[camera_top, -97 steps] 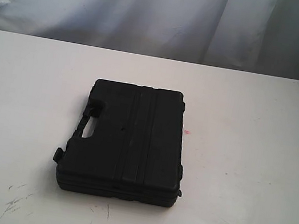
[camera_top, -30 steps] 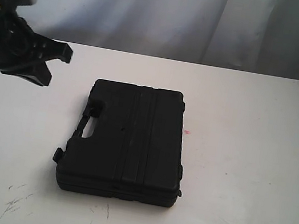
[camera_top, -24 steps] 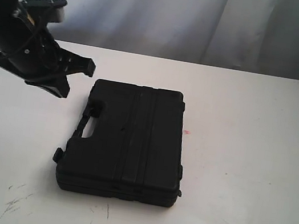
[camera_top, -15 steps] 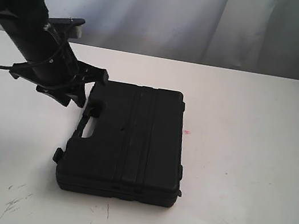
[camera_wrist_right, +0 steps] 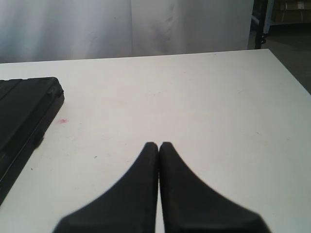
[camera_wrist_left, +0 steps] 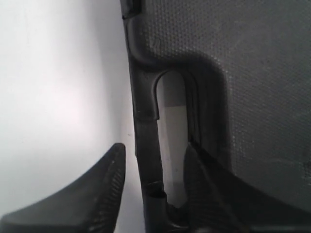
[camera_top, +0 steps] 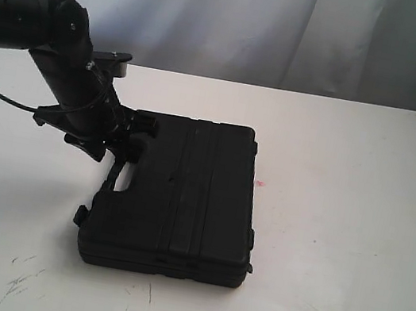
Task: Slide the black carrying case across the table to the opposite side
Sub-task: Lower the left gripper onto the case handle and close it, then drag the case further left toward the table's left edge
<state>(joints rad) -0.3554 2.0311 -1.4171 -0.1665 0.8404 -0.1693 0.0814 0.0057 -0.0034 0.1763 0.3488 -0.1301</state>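
A white fabric curtain (camera_top: 295, 26) hangs across the whole background in soft vertical folds. At the far right, a dark metal stand (camera_wrist_right: 258, 22) stands on a dark floor (camera_wrist_right: 291, 56).

Bright, even light; pale glare on the table (camera_top: 356, 230); faint shadows; blurred foreground in 2 wrist views.

L arm (camera_top: 59, 41) slants down from ext. view's upper left; L gripper (camera_top: 131, 140) low, jaws part open. R gripper (camera_wrist_right: 159, 144): fingertips pressed together.
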